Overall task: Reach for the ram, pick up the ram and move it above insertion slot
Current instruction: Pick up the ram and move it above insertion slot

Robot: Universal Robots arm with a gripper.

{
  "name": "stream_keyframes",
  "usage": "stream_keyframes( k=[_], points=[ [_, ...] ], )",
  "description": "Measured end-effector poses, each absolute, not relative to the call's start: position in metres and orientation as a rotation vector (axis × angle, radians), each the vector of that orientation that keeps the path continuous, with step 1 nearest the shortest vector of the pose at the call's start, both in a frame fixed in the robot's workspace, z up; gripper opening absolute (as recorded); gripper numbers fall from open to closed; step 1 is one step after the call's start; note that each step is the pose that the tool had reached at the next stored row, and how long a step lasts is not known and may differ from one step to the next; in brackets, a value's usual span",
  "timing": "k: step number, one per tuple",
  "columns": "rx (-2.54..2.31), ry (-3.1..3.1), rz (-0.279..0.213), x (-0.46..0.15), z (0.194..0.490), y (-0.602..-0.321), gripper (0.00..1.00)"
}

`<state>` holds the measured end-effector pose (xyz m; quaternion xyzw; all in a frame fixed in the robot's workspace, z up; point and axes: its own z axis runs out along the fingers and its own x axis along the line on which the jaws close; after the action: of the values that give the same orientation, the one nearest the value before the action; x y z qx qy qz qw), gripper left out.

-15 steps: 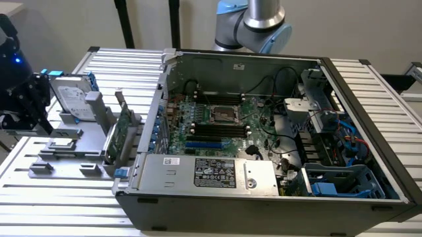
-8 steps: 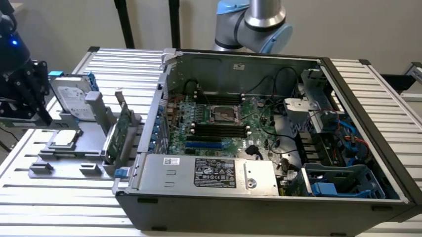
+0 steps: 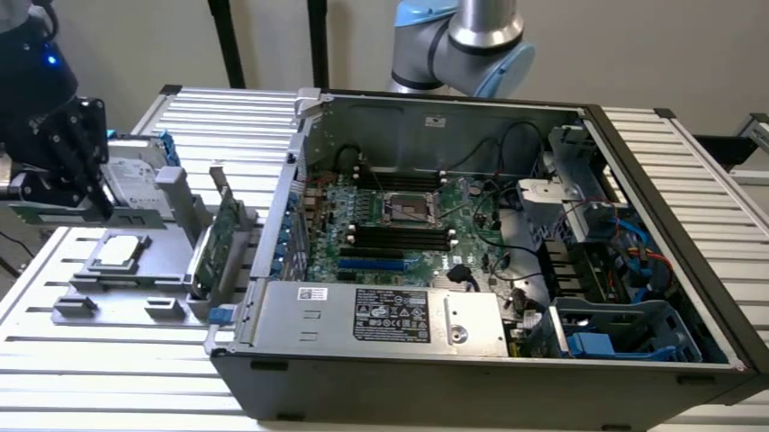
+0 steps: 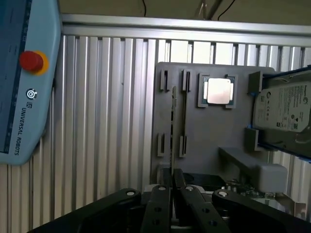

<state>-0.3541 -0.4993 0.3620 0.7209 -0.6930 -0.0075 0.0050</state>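
The ram [image 3: 126, 215] is a thin green stick held level at the exterior view's far left, above the grey parts holder [image 3: 114, 283]. My gripper [image 3: 75, 202] is shut on it. In the wrist view the ram [image 4: 173, 126] shows edge-on as a thin line running out from between the closed black fingers [image 4: 158, 204] of my gripper [image 4: 173, 187], over the grey holder [image 4: 214, 141]. The black insertion slots [image 3: 397, 236] lie side by side on the motherboard inside the open computer case, well to the exterior view's right of the gripper.
On the grey holder sit a silver processor chip [image 3: 121, 252] [image 4: 218, 91], a hard drive with blue rails [image 3: 132, 175] [image 4: 286, 111] and an upright green card with a metal bracket [image 3: 216, 243]. The case wall [image 3: 288, 207] stands between holder and motherboard. A teach pendant [image 4: 24, 73] lies on the ribbed table.
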Motion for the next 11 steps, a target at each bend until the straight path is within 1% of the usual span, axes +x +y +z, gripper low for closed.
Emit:
stream_keyframes(
  k=[11],
  points=[
    [2.259, -2.166, -0.027, -0.308, 0.382, -0.499, 0.13]
  ],
)
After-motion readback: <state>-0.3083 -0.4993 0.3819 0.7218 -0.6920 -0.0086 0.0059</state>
